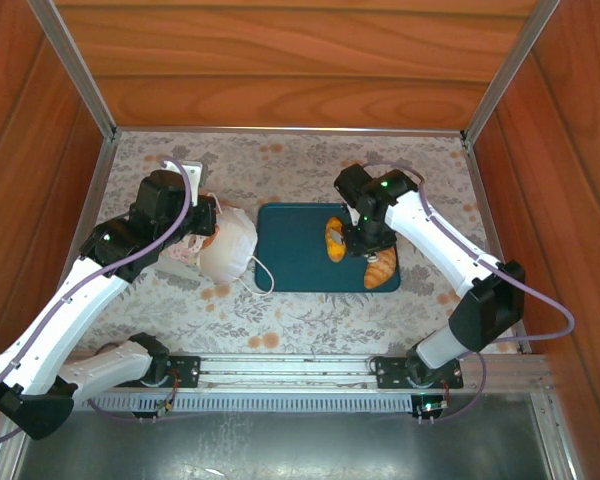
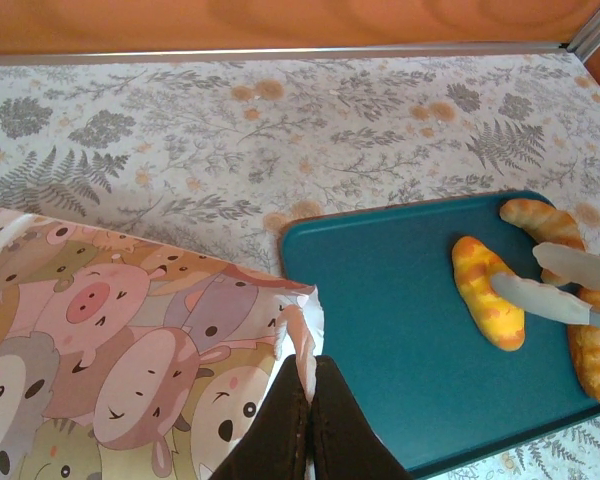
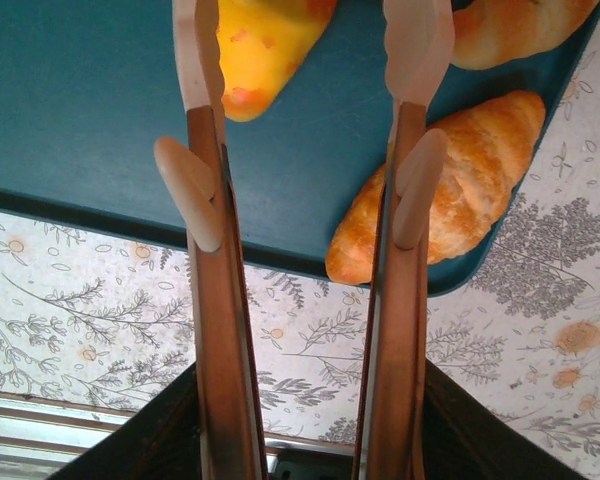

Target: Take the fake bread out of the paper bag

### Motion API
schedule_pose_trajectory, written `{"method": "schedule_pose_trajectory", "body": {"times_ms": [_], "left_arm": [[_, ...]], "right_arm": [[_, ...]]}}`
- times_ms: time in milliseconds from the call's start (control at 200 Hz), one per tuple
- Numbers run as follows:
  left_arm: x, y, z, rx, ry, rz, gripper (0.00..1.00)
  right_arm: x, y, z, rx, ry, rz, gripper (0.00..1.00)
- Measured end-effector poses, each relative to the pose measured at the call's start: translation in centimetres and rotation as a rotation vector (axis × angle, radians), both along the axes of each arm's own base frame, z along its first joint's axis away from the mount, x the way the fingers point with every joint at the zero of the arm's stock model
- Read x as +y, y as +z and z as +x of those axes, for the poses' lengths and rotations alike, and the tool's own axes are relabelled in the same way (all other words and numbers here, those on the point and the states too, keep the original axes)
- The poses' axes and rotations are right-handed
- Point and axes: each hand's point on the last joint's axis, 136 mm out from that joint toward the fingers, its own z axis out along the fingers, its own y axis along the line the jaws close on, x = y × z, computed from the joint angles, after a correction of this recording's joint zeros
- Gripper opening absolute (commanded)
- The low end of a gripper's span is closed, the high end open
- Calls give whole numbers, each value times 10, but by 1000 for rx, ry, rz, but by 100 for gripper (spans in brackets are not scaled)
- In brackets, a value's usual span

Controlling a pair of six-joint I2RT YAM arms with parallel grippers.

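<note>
The paper bag [image 1: 228, 248] lies on its side left of the teal tray [image 1: 295, 250], its cartoon-animal print [image 2: 130, 340] facing the left wrist camera. My left gripper [image 2: 310, 392] is shut on the bag's rim nearest the tray. Three pieces of fake bread lie on the tray: a yellow-orange roll [image 2: 488, 292], a croissant [image 2: 540, 220] behind it and another croissant [image 3: 460, 195] at the tray's near right corner. My right gripper [image 3: 305, 45] hangs open over the tray between the roll [image 3: 255, 35] and the croissants, holding nothing. The bag's inside is hidden.
The tray [image 2: 390, 330] sits mid-table on a floral cloth [image 1: 310, 160]. Wooden walls close in the back and both sides. A metal rail [image 1: 280, 370] runs along the near edge. The bag's cord handle [image 1: 263, 275] loops over the tray's near left corner.
</note>
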Motion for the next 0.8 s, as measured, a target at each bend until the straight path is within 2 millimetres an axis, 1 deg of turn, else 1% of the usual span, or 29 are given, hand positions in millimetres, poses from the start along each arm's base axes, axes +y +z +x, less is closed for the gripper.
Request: {"method": "schedule_pose_trajectory", "body": {"times_ms": [55, 170, 385, 495, 645, 800], "left_arm": [[0, 1, 0, -2, 0, -1, 0], [0, 1, -1, -3, 0, -2, 0], [0, 1, -1, -4, 0, -2, 0], [0, 1, -1, -4, 0, -2, 0], [0, 1, -1, -4, 0, -3, 0], [0, 1, 0, -5, 0, -3, 0]], "right_arm": [[0, 1, 0, 0, -1, 3, 48], [3, -1, -1, 12, -6, 14, 47], [11, -16, -2, 59, -2, 0, 48], [14, -19, -1, 62, 3, -1, 46], [11, -21, 2, 55, -2, -22, 44], [4, -22, 4, 45, 5, -65, 40]]}}
